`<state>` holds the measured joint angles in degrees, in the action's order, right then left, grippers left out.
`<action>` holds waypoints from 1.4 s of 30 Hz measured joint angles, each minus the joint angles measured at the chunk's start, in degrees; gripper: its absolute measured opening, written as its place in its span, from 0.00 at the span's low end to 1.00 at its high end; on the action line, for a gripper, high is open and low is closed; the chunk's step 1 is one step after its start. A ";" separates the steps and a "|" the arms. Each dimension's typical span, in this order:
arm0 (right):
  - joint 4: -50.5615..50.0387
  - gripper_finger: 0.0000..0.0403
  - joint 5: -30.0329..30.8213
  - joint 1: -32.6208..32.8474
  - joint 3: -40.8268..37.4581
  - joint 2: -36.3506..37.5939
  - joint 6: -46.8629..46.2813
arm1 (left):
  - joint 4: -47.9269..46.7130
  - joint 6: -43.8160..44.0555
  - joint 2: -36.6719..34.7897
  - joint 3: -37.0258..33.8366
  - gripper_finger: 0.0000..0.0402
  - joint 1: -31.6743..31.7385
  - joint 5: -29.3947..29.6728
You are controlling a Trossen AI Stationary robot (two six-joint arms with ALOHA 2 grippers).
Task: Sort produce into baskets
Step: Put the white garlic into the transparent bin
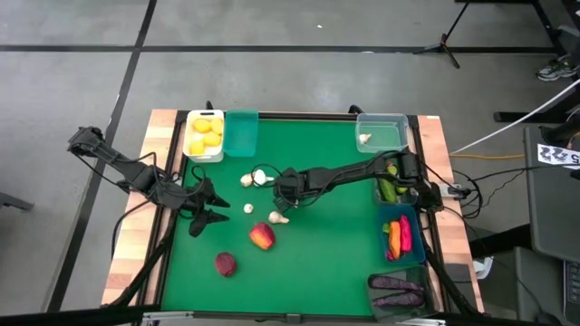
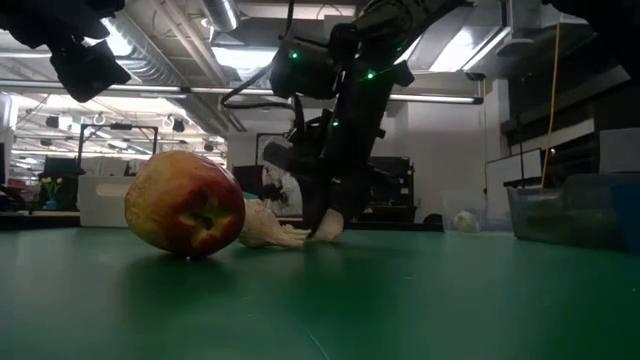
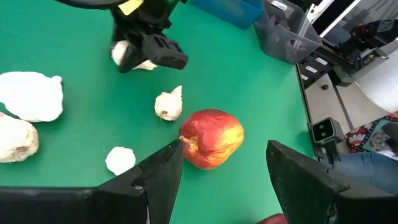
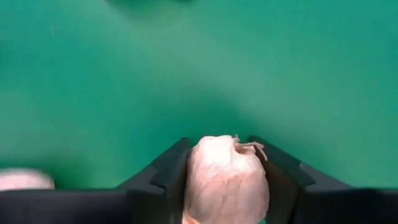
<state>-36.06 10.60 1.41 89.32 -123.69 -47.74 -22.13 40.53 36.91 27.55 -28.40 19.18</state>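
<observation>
My right gripper [image 1: 287, 192] reaches to the middle of the green mat and is shut on a white garlic bulb [image 4: 227, 180], which also shows in the left wrist view [image 3: 127, 55]. Other garlic bulbs [image 1: 261, 177] [image 1: 248, 208] [image 1: 279, 216] lie loose on the mat around it. A red-yellow apple [image 1: 262, 237] and a dark red fruit [image 1: 226, 263] lie nearer the near edge. My left gripper [image 1: 207, 210] is open and empty at the mat's left side, its fingers [image 3: 163, 174] short of the apple [image 3: 211, 138]. My right gripper pinches the garlic bulb by its two rounded sides [image 4: 198, 177] between its two fingers [image 4: 171, 174]. The fingers come from above, pointing down. The bulb sits low at the mat [image 2: 328, 226]; whether it rests on the mat I cannot tell.
A white basket of lemons [image 1: 205, 134] and a teal basket [image 1: 241, 132] stand at the far left. A clear basket [image 1: 381, 131] with one garlic stands far right. Along the right edge are cucumbers [image 1: 390, 186], a blue basket [image 1: 401, 235] and a dark grey basket [image 1: 397, 292].
</observation>
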 joint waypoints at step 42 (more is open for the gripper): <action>-32.17 0.40 4.25 -48.80 -4.18 24.21 22.57 | -3.43 0.02 0.00 0.02 0.56 0.00 2.53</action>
<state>-68.22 14.84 -47.39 85.14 -99.48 -25.17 -25.56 40.56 36.91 27.57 -28.40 21.71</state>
